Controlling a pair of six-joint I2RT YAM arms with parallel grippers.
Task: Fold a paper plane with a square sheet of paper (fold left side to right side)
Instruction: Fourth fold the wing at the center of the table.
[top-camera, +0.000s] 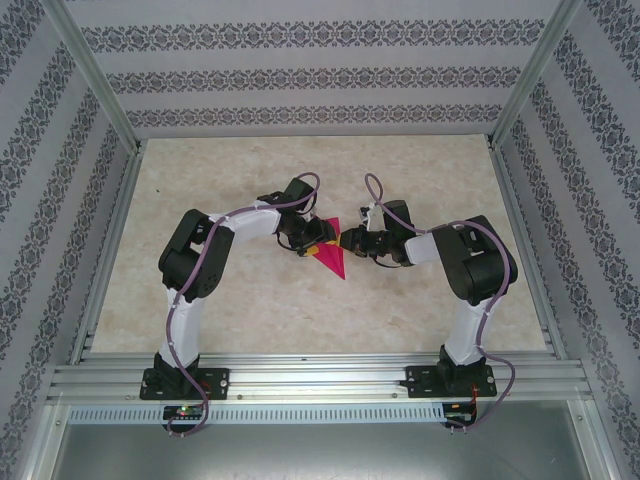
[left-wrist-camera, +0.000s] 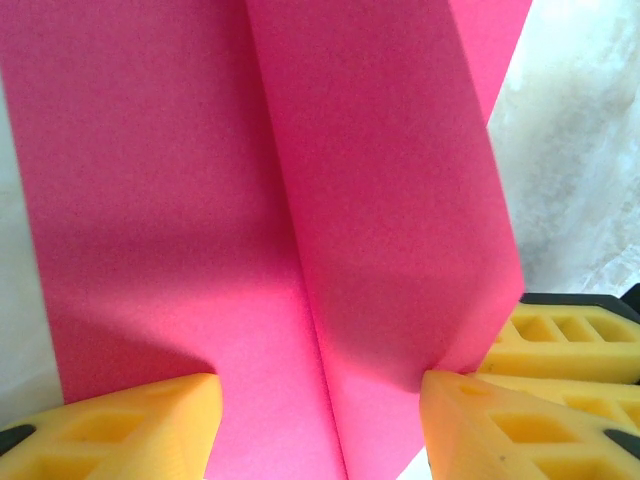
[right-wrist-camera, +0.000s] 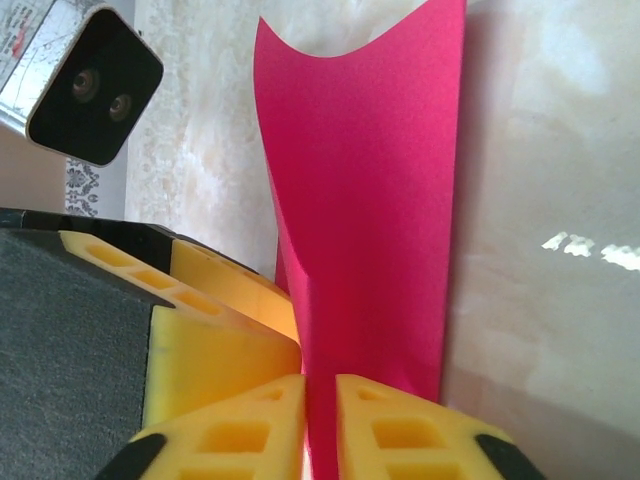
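The pink paper (top-camera: 334, 261) lies mid-table, folded to a pointed shape with its tip toward the arms. In the left wrist view the paper (left-wrist-camera: 180, 200) has a centre crease, and its right half stands up off the table. My left gripper (top-camera: 305, 245) is over the paper's left side and stands open (left-wrist-camera: 320, 388), its yellow fingertips (left-wrist-camera: 160, 420) spread on either side of the crease. My right gripper (top-camera: 351, 241) meets it from the right. Its fingers are closed (right-wrist-camera: 320, 390) on the raised edge of the paper (right-wrist-camera: 370, 200), which curls upward.
The beige table (top-camera: 220, 190) is ringed by an aluminium frame (top-camera: 110, 250) and patterned walls. The two grippers sit almost fingertip to fingertip: the right gripper's fingers (left-wrist-camera: 570, 340) edge into the left wrist view, and the left wrist camera (right-wrist-camera: 95, 85) is close in the right wrist view.
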